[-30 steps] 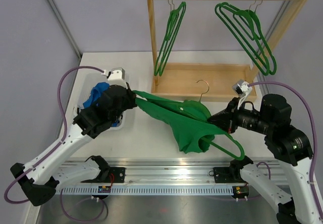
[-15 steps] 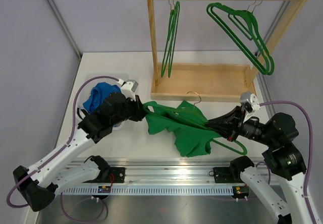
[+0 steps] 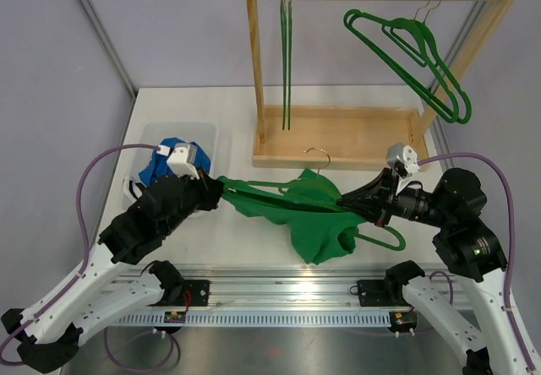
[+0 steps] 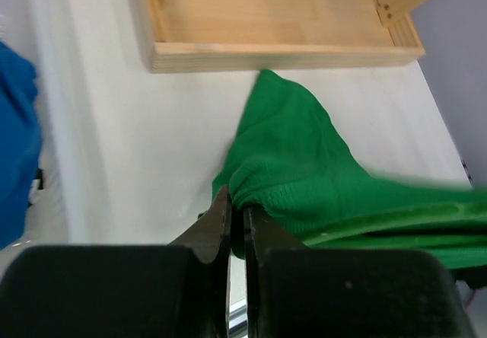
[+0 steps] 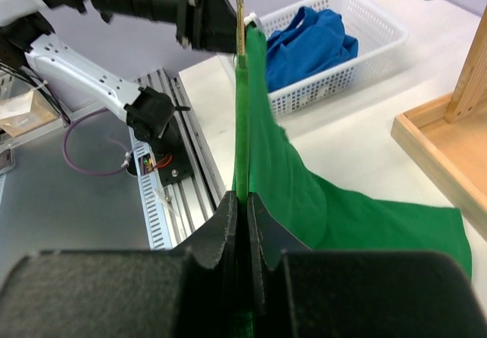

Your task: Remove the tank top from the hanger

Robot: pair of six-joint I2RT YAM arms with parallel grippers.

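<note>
Left fingers [image 4: 213, 235] pinch soft green knit tank top [image 3: 314, 223]; right fingers [image 5: 221, 227] clamp stiff green plastic hanger [image 3: 387, 241]. Limp, stretchy: I'd grip hems.

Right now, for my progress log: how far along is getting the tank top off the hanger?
Done: both grips are made. In hand: the left pincer pinches the tank top, the right pincer clamps the hanger, fabric stretched between them. Left: the top still hangs on the hanger, so it must slide free.

left gripper [image 3: 221, 186] pinching tank top [image 3: 317, 227], right gripper [image 3: 345, 203] on hanger [image 3: 386, 241] (green)
</note>
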